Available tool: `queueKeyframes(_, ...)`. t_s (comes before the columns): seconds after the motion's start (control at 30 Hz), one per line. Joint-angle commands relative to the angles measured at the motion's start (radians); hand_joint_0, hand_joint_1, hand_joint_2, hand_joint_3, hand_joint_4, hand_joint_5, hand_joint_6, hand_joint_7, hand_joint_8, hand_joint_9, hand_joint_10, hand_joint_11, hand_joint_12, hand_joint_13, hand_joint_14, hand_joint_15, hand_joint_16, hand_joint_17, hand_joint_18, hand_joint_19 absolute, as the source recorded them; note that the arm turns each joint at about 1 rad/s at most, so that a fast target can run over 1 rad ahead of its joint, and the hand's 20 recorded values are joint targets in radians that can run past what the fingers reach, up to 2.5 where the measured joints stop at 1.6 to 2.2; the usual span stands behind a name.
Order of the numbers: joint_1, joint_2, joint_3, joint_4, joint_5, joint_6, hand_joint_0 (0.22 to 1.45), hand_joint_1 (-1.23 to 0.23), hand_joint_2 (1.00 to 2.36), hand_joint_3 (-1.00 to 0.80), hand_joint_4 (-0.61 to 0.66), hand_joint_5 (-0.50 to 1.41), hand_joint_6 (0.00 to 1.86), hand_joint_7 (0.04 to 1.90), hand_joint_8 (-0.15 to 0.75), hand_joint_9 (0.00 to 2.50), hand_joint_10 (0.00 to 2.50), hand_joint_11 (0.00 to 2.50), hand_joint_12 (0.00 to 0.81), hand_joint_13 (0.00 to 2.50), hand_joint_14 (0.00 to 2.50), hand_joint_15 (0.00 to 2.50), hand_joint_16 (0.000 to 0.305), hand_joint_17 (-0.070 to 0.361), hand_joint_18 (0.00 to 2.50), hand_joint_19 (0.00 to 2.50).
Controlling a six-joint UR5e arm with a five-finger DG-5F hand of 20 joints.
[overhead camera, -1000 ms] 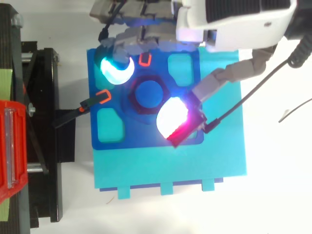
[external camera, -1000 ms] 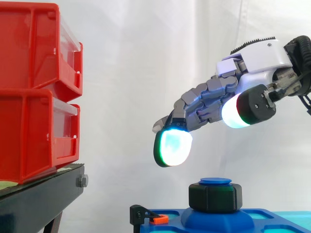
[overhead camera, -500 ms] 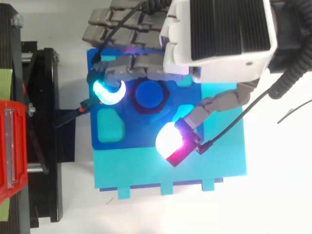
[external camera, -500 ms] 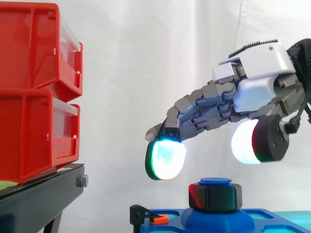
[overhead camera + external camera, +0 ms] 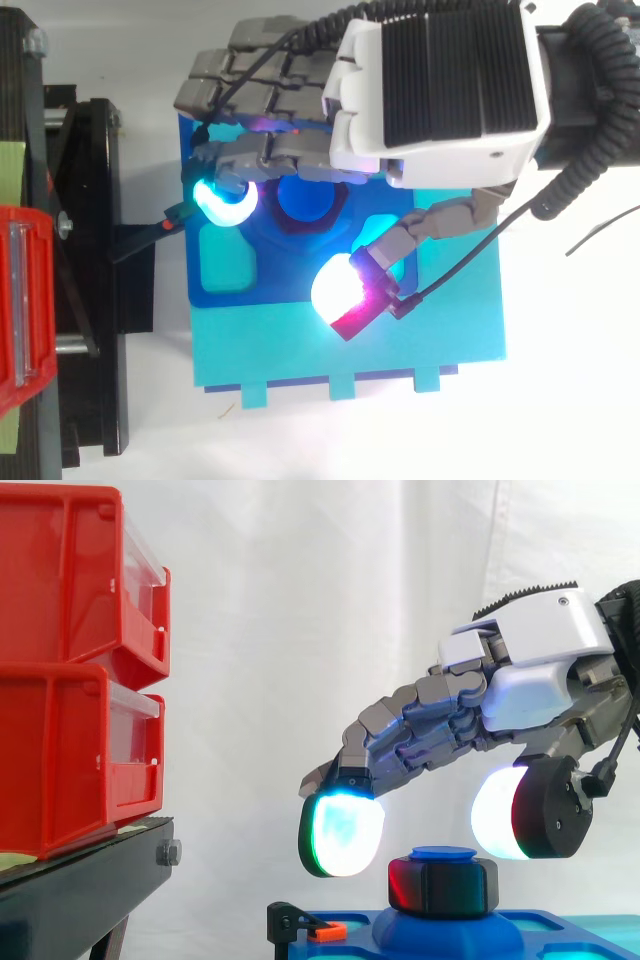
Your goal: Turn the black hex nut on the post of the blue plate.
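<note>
A white curtain (image 5: 300,600) hangs behind stacked red bins (image 5: 70,730) on a black stand (image 5: 80,892).

The side view looks level across the work from close by, facing the white curtain (image 5: 300,630); the top view looks straight down, seemingly from somewhat farther off. Both share the blue plate (image 5: 270,285), its post (image 5: 443,853) and the robot hand (image 5: 540,670).

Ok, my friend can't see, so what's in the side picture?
A robot hand hangs open just above a black nut on the post of a blue plate, one glowing fingertip on each side of the nut, neither touching it. Two red bins sit stacked on a black stand at the left.
</note>
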Motion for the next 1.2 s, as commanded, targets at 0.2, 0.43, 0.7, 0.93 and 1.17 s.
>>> queueKeyframes(0.2,0.001,0.0,-0.014,0.016,0.005,-0.008,0.46,-0.62,1.0,-0.5,0.2,-0.24,0.5,0.85,0.251,0.21,0.0,0.0,0.392,0.23,0.0,0.0,0.059,0.133,0.16,0.04)
queueKeyframes(0.43,-0.001,0.0,-0.012,0.007,0.003,-0.008,0.45,-0.59,1.0,-0.5,0.22,-0.23,0.5,0.89,0.256,0.21,0.0,0.0,0.396,0.22,0.0,0.0,0.06,0.135,0.15,0.04)
queueKeyframes(0.7,-0.001,0.0,-0.014,0.002,0.0,-0.008,0.45,-0.57,1.0,-0.5,0.23,-0.23,0.5,0.93,0.262,0.21,0.0,0.0,0.398,0.22,0.0,0.0,0.061,0.137,0.15,0.05)
queueKeyframes(0.93,-0.006,0.0,-0.012,-0.001,-0.003,-0.008,0.45,-0.56,1.0,-0.5,0.23,-0.23,0.5,0.94,0.263,0.22,0.0,0.0,0.398,0.22,0.0,0.0,0.061,0.137,0.15,0.05)
queueKeyframes(1.17,-0.019,0.0,-0.012,-0.004,-0.023,-0.017,0.45,-0.55,1.0,-0.5,0.23,-0.22,0.5,0.94,0.264,0.22,0.0,0.0,0.398,0.22,0.0,0.0,0.061,0.137,0.15,0.05)
